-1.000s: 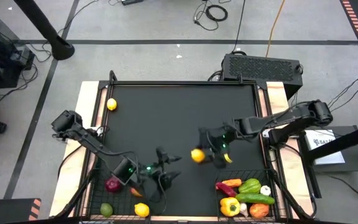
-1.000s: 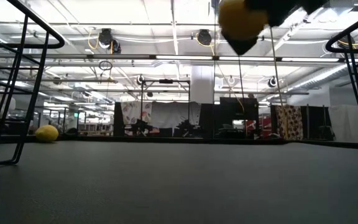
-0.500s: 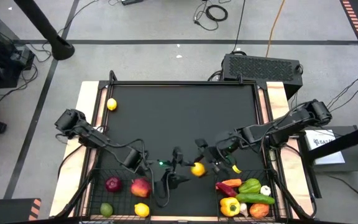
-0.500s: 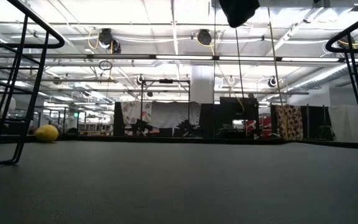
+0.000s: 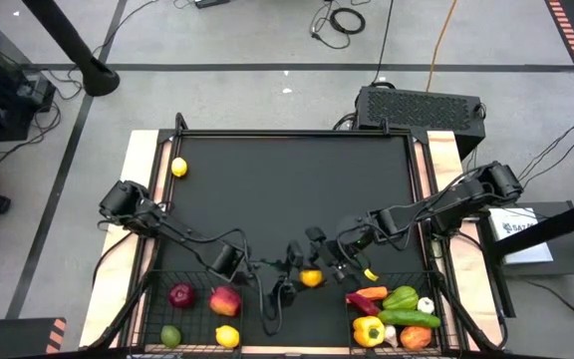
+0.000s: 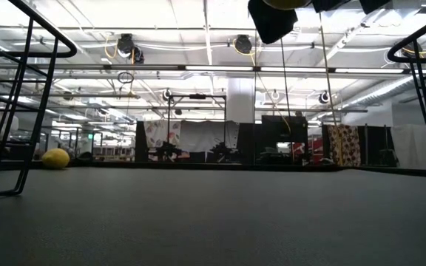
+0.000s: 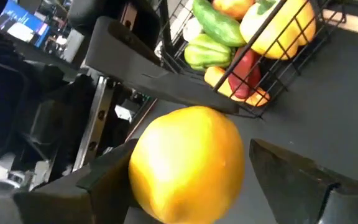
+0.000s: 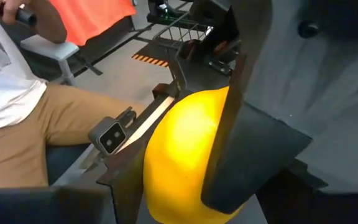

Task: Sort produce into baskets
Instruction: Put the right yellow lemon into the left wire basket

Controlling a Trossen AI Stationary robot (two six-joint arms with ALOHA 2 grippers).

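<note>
A yellow lemon [image 5: 311,278] hangs above the black mat near the table's near edge, between the two black wire baskets. My right gripper [image 5: 323,267] is shut on it. My left gripper [image 5: 293,276] is open, with one finger [image 7: 101,177] on each side of the same lemon [image 7: 188,163]. The left basket [image 5: 157,317] holds a purple onion [image 5: 180,295], a red apple [image 5: 225,300], a lime and a lemon. The right basket [image 5: 444,317] holds peppers, a chili, a cucumber and garlic. A second lemon [image 5: 178,168] lies on the mat at the far left. My right gripper pinches the lemon's two opposite sides [image 8: 166,143] between its two fingers [image 8: 244,124]. The fingers come from the table's right side. The lemon is lifted clear of the mat. My left gripper: one finger stands close against the lemon [image 7: 135,171]; I cannot tell whether it touches.
A black grilled box [image 5: 419,106] stands behind the table's far right corner. The middle and far part of the mat [image 5: 287,189] is bare. A seated person's legs [image 8: 48,137] show beyond the table in the right wrist view.
My right gripper has carried the lemon toward the table's near edge and a little left, still clear of the mat. My left gripper has gone from over the left basket toward the table's right, up to the lemon, and now stands around it.
</note>
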